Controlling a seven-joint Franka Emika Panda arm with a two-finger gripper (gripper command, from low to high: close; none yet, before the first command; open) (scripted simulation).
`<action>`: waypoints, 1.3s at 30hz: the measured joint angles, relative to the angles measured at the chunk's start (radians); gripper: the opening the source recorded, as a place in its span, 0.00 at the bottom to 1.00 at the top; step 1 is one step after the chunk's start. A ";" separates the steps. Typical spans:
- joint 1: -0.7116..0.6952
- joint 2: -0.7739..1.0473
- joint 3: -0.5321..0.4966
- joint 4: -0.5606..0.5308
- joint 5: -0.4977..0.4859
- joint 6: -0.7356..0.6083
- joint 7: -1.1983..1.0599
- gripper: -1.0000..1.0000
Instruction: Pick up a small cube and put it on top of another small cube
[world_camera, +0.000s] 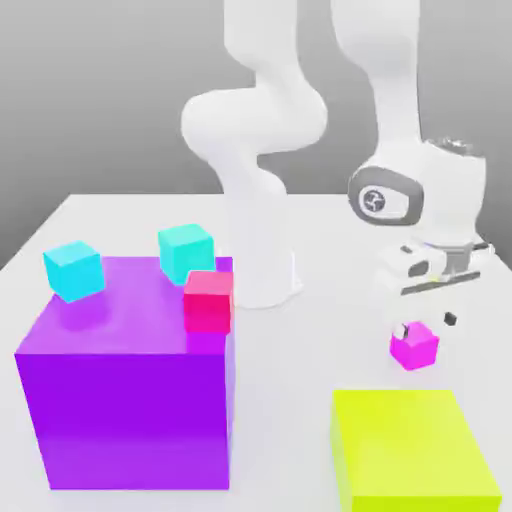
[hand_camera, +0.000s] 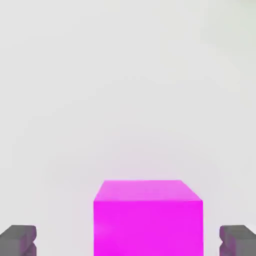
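The small cube (world_camera: 414, 347), glossy magenta, rests on the white table (world_camera: 320, 340) at the exterior view's right. My gripper (world_camera: 425, 325) hangs straight over it, open, with one dark fingertip on either side of the cube's top and apart from it. In the hand view the small cube (hand_camera: 148, 220) sits between the grey fingertips (hand_camera: 18, 240), with wide gaps on both sides, and my gripper (hand_camera: 128, 241) holds nothing. A slightly larger crimson-pink cube (world_camera: 209, 300) stands at the front right corner of the huge purple block (world_camera: 130, 390).
Two cyan cubes (world_camera: 73, 270) (world_camera: 186, 250) sit on top of the purple block. A big yellow-green block (world_camera: 410, 450) lies just in front of the small cube. The arm's white base (world_camera: 265, 270) stands behind, mid-table.
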 joint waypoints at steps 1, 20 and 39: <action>0.029 0.016 -0.038 0.004 -0.032 0.012 0.024 0.50; 0.065 0.016 -0.066 0.002 -0.007 0.017 0.006 0.00; -0.087 -0.281 0.006 0.027 0.443 -0.310 -0.334 0.00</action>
